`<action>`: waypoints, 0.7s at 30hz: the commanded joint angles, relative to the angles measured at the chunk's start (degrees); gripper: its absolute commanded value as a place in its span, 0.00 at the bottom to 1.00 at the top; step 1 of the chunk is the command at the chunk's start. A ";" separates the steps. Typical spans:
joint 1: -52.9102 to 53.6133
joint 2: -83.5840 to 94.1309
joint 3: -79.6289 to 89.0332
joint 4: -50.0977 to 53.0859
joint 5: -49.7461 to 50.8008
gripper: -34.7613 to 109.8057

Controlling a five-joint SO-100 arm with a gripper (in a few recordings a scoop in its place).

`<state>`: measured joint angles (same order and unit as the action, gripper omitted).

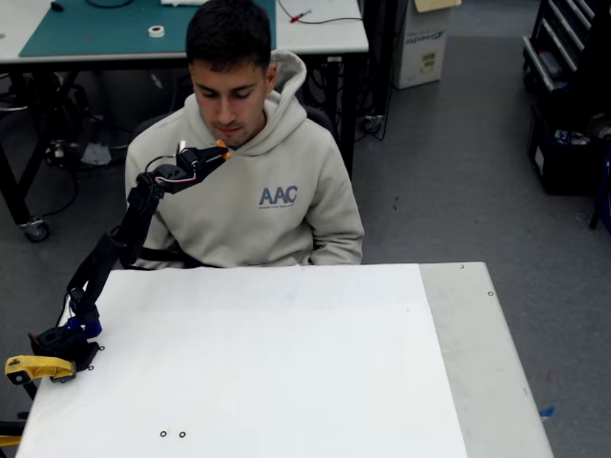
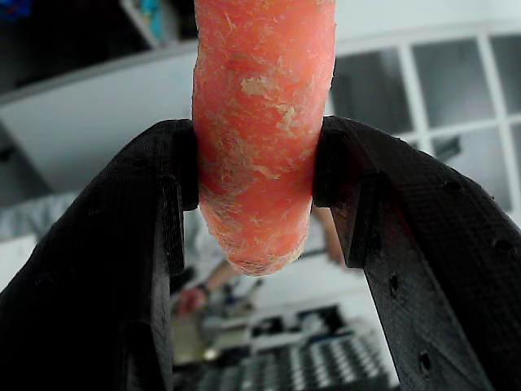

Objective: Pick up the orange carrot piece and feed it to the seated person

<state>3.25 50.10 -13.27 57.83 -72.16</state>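
The orange carrot piece (image 2: 259, 130) stands upright between my two black fingers (image 2: 122, 244) in the wrist view, pinched on both sides. In the fixed view my gripper (image 1: 216, 153) is raised high off the table with the carrot piece (image 1: 221, 145) at its tip, just below the chin of the seated person (image 1: 277, 191) in a beige hoodie marked AAC. The person looks down toward it. The carrot tip is a short way from the person's mouth, not touching.
The white table (image 1: 286, 363) lies below the arm, with a grey strip along its right side. A yellow clamp (image 1: 33, 367) holds the arm's base at the left edge. Behind the person stands a workbench with a green mat (image 1: 105, 29).
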 commanded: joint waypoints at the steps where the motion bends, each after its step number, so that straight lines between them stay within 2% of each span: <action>1: -0.09 3.08 -4.92 -0.18 -3.25 0.22; 5: -0.70 3.08 -4.92 -1.49 -4.22 0.22; 14: -0.79 2.11 -3.87 -17.05 -4.31 0.22; 21: -1.14 0.18 -3.87 -18.54 -4.31 0.22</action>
<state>2.46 46.93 -13.10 42.89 -76.11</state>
